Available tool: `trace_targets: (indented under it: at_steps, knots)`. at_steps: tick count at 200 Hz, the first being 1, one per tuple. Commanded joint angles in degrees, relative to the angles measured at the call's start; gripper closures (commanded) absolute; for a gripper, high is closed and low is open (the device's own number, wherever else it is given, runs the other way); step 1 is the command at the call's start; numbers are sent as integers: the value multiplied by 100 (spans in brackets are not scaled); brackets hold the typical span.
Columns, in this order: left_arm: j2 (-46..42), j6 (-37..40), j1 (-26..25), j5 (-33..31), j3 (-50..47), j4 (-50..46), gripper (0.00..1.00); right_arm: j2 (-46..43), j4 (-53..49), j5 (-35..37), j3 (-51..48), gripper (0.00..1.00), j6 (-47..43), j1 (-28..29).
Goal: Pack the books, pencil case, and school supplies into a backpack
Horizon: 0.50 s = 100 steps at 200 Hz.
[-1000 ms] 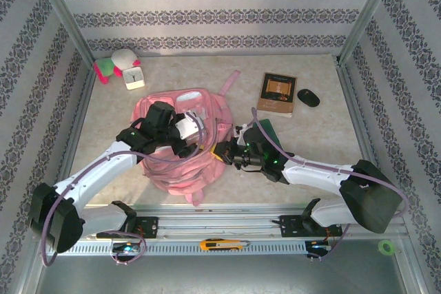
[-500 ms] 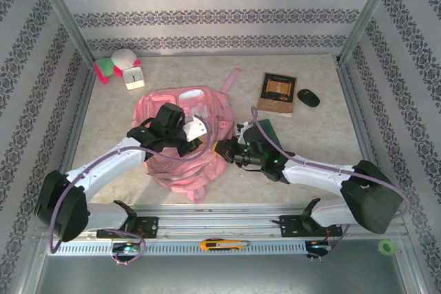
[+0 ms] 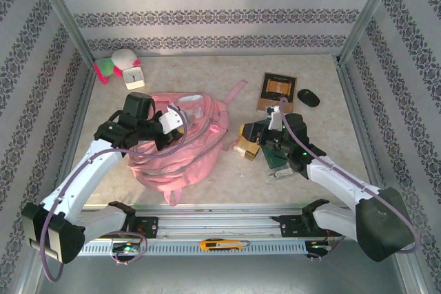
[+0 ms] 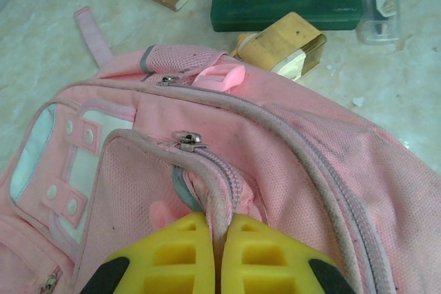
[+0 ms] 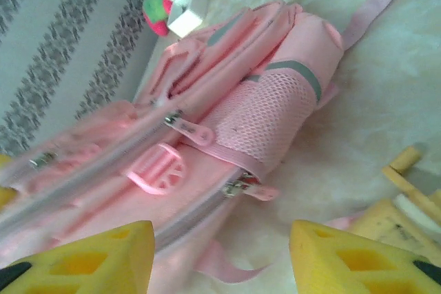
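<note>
Two arms split the job. The left pincer [image 4: 221, 232] is pressed together on the zip-lined rim of a front pocket of the large soft pink fabric backpack [image 3: 186, 146]. The backpack lies slumped on the pale marbled desk [image 3: 324, 135], left of centre. That pinch looks meant to pull the fabric taut and steady the bag so a pocket mouth can be worked or filled.

The right pincer [image 5: 217, 256] stands spread, with nothing between its yellow pads [image 5: 76, 256]. It faces the backpack's mesh side pocket from the right. Its arm reaches over the cluster of goods waiting just right of the bag, so the free pincer is probably kept there to take whichever piece is nearest.

That cluster holds three things:
- The long narrow dark green pencil case [image 4: 286, 3].
- A shiny gold-tan box [image 4: 282, 49], just beside the bag's pink top loop.
- A small clear-and-silver gadget [image 4: 382, 8], at the case's right end.

The thin dark brown book with an orange-gold picture [image 3: 277, 91] lies farther back on the right, near a black oval object [image 3: 308, 98]. A white square clock [image 3: 133, 77] and a plush toy sit in the far-left corner, side by side.

As far as the views show, none of these items is inside the bag yet, so packing seems barely begun.
</note>
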Motion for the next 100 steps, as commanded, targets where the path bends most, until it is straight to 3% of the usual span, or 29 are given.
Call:
trace_targets:
  at_steps: [1,33,100]
  knots:
    - [-170,422,98,731,469,-156,100,48,-82,-524,44,43,-2083,55]
    - [-127,650,237,744,777,-434,100,614,-127,-816,222,42,-3289,99]
    - [-148,751,317,779,865,-409,100,1956,73,-1334,829,43,-4273,405]
